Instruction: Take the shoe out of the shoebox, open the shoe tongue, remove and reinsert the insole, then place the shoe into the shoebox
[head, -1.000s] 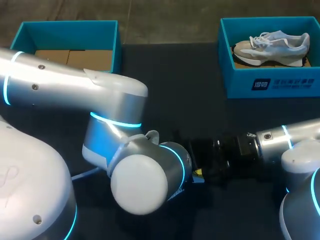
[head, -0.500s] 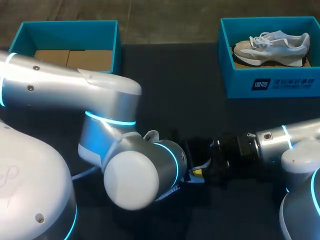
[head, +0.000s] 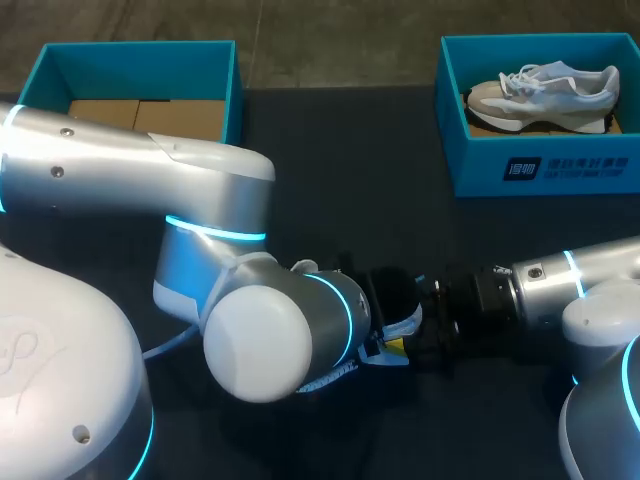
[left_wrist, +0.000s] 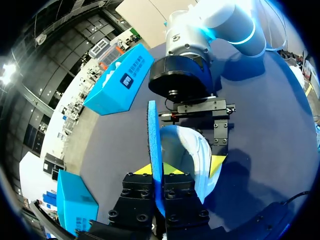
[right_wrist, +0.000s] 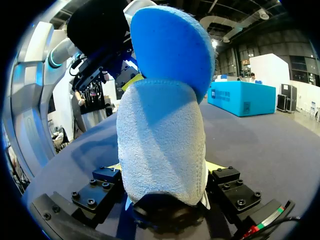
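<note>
While the right gripper (right_wrist: 165, 182) clamps the shoe (right_wrist: 160, 140), the left gripper (left_wrist: 156, 174) — facing it — pinches the insole (left_wrist: 152, 135).

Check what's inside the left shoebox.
Brown cardboard lies on the floor of the left shoebox, and no shoe shows in it. The left arm covers the box's near edge, so that strip is hidden.
</note>
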